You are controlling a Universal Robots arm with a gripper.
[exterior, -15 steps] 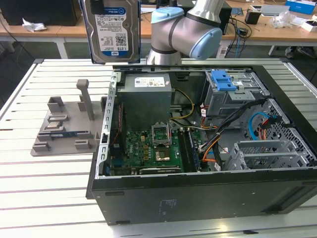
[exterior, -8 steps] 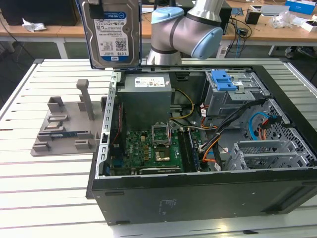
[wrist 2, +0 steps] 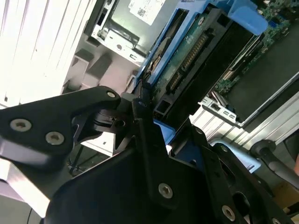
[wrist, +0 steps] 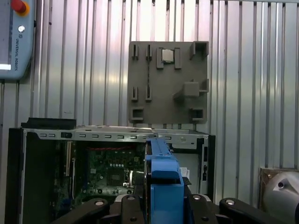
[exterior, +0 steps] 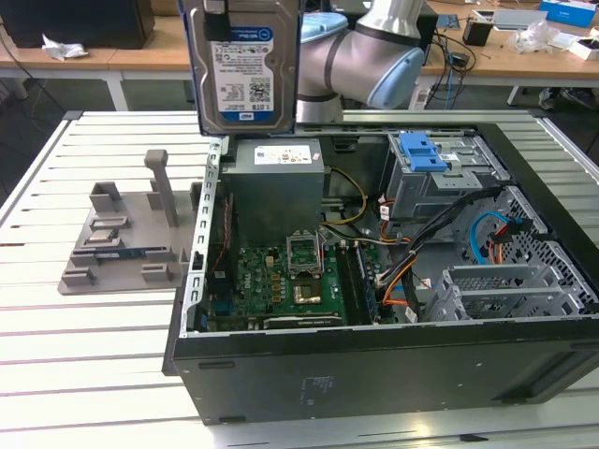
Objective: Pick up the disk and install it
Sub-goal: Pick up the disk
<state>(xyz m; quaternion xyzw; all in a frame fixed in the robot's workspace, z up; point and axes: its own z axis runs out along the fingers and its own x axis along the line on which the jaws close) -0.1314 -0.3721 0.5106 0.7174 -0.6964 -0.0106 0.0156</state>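
Got the disk [exterior: 245,70] up in the air here, upper middle of the exterior view and a bit toward the exterior view's left, hanging upright with the white-and-blue label facing the camera. Clamped firmly in the gripper [wrist: 163,200], going by the first wrist view: squeezed edge-on between the black jaws by its flat faces. Same grip in the second wrist view, with the green circuit-board side and connector showing. Hovering above the far edge of the open computer case [exterior: 374,374], just over the grey power supply [exterior: 281,196]. Not in the drive bay [exterior: 449,178] yet, over at the upper right with the blue latch piece [exterior: 421,150] on top. Also spotted a grey parts tray [exterior: 126,234] on the slatted table [exterior: 84,374], mid left, beside the case. Can't miss the arm [exterior: 374,51] behind, top centre.
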